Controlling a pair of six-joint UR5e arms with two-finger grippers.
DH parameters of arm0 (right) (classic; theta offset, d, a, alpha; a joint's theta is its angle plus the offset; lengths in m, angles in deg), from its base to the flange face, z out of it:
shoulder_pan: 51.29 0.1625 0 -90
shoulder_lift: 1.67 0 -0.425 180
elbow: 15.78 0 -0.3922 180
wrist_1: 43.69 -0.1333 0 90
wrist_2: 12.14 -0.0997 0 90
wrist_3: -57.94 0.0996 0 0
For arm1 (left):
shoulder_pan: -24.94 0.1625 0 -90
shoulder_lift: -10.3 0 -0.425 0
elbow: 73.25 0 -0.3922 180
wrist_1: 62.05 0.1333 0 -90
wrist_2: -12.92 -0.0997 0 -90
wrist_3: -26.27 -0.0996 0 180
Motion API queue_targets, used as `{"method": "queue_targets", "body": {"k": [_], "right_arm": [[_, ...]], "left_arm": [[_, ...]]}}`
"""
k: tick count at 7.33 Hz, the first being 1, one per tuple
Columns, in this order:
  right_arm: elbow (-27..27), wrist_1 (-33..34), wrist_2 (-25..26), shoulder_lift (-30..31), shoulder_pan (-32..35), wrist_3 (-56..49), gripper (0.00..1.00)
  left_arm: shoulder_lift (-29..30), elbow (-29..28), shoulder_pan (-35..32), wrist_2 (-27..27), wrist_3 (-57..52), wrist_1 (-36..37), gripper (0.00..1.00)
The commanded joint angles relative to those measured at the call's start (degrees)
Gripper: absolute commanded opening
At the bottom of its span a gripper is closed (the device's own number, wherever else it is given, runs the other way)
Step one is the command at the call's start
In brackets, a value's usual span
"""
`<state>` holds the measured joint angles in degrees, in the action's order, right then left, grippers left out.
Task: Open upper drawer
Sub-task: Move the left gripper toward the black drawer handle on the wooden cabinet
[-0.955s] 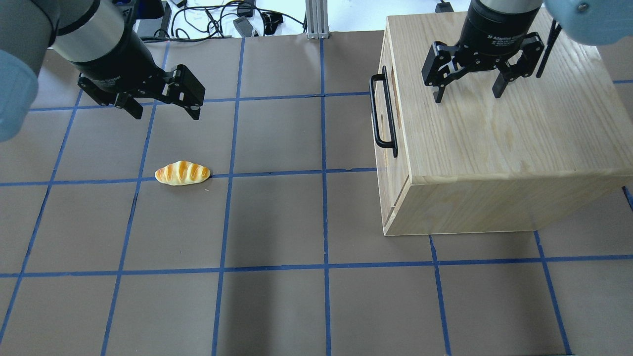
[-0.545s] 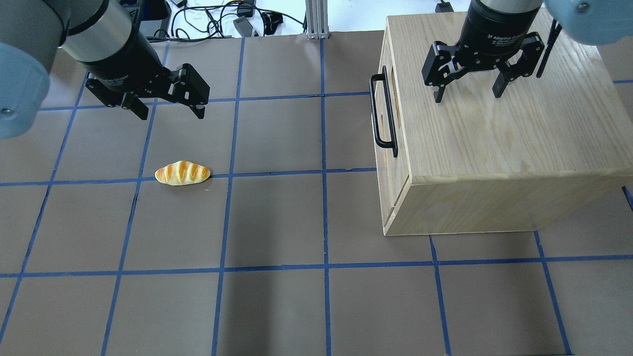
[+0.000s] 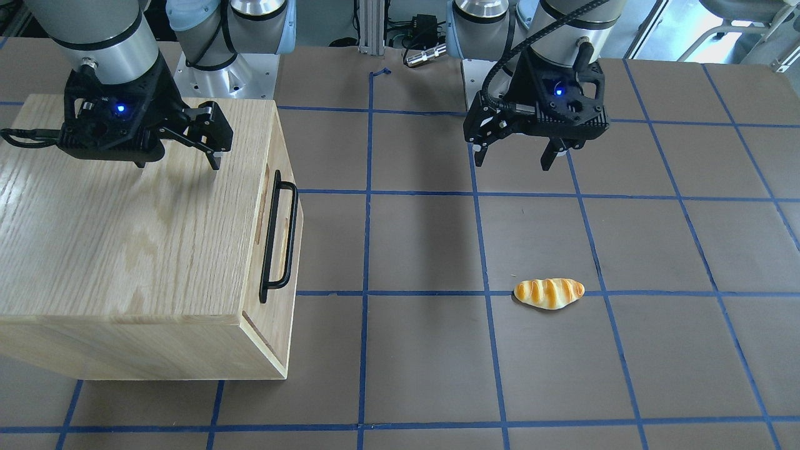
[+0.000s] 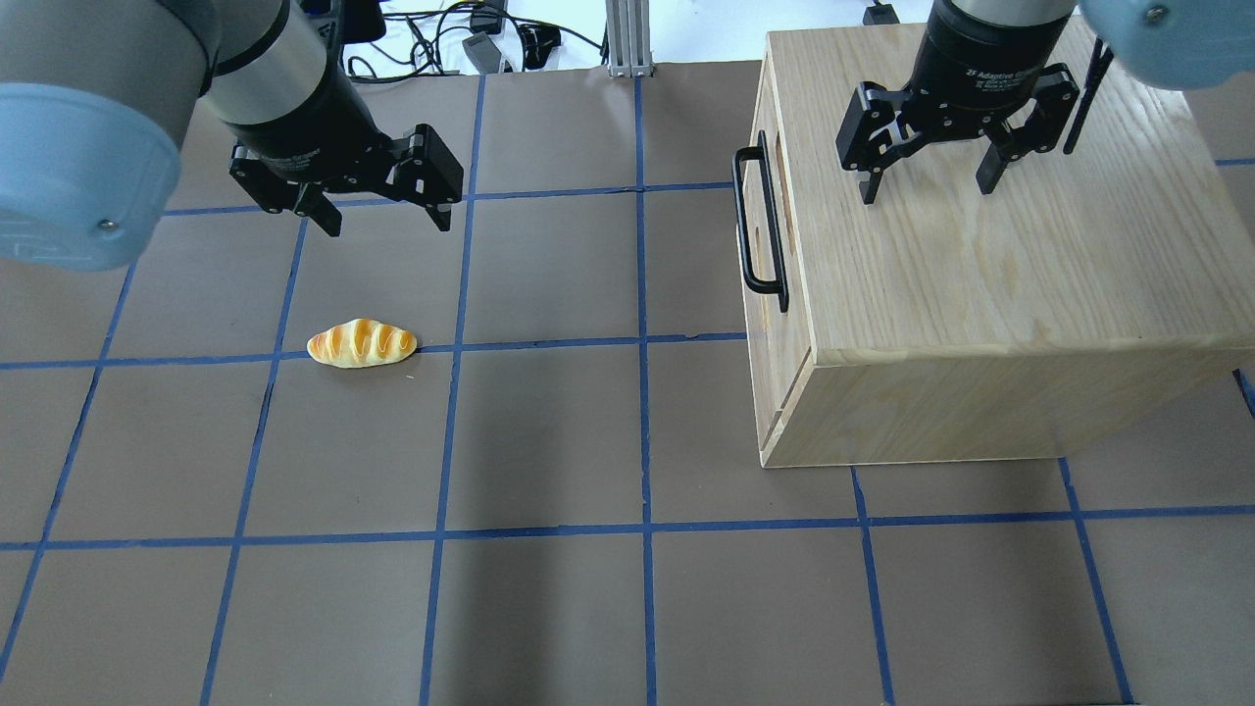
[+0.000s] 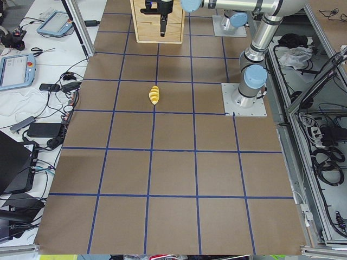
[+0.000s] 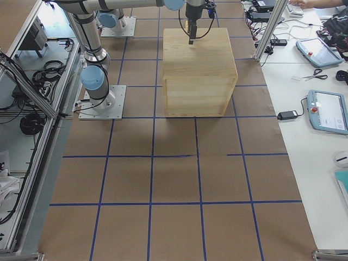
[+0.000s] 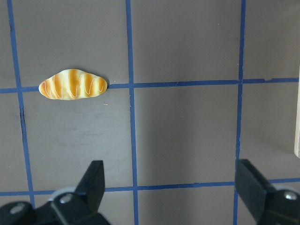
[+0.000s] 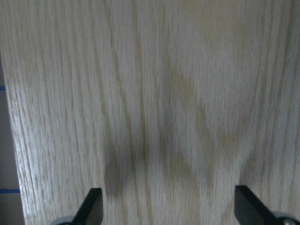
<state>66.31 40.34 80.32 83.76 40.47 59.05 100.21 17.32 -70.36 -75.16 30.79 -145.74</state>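
Upper drawer (image 4: pixel 770 230) is being shown closed, flush in the cabinet (image 4: pixel 980 275) front, its black handle (image 4: pixel 743 226) facing the left gripper (image 4: pixel 387 224), whose jaws are being held wide above the surface (image 4: pixel 549 441), well apart from it. Jaws of the right gripper (image 4: pixel 927 191) are being held wide just over the cabinet top, behind the handle.

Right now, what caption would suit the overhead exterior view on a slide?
Left gripper open near the bread roll, right gripper open over the oak cabinet, upper drawer shut, handle untouched.
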Motion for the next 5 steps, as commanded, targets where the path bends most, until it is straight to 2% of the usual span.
{"method": "queue_targets", "body": {"k": [1,2,4,5], "right_arm": [[0.0,0.0,0.0,0.0,0.0,-0.1,1.0],[0.0,0.0,0.0,0.0,0.0,-0.1,1.0],[0.1,0.0,0.0,0.0,0.0,0.0,1.0],[0.0,0.0,0.0,0.0,0.0,-0.1,1.0]], "left_arm": [[2.2,0.0,-3.4,0.8,5.1,1.9,1.0],[3.6,0.0,-5.0,1.0,6.7,5.8,1.0],[6.0,-0.6,-7.7,1.1,12.3,7.4,1.0],[7.1,-0.7,-9.0,5.0,16.1,9.3,1.0]]}}
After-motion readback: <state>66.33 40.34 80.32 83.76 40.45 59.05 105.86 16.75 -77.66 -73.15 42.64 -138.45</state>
